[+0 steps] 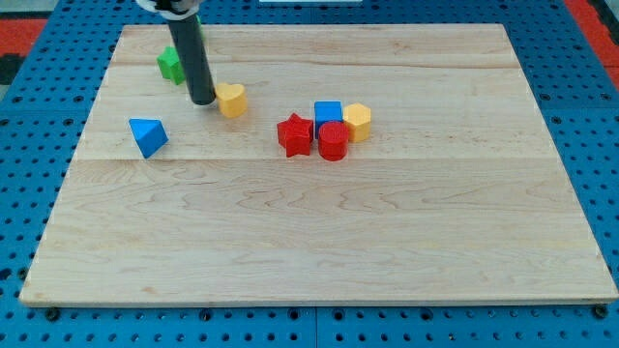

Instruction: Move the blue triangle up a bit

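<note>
The blue triangle (147, 136) lies on the wooden board (319, 232) at the view's left. My tip (202, 100) rests on the board up and to the right of the triangle, apart from it. The tip stands just left of a yellow heart-shaped block (231, 99), close to touching it. A green block (171, 65) sits behind the rod, partly hidden by it.
A cluster sits right of centre: a red star (295, 134), a red cylinder (333, 141), a blue cube (328, 113) and a yellow hexagon block (357, 122). Blue pegboard (39, 116) surrounds the board.
</note>
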{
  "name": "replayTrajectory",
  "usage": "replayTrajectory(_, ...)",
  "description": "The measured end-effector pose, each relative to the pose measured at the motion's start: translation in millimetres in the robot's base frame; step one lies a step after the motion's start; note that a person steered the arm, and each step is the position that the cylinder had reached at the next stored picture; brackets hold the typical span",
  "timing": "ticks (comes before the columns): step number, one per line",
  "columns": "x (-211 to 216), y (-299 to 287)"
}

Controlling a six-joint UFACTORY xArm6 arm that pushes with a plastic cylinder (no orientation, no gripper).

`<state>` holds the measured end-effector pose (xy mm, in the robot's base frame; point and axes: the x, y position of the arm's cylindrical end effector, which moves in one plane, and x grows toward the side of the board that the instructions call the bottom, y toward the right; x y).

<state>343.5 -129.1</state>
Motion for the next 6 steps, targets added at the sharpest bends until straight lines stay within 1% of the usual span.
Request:
replayTrajectory(1,4,35)
replayTrajectory(2,-5,49)
replayTrajectory(3,15,93)
replayTrajectory(4,14,72)
replayTrajectory(5,6,-13)
replayTrajectory(6,-6,-77)
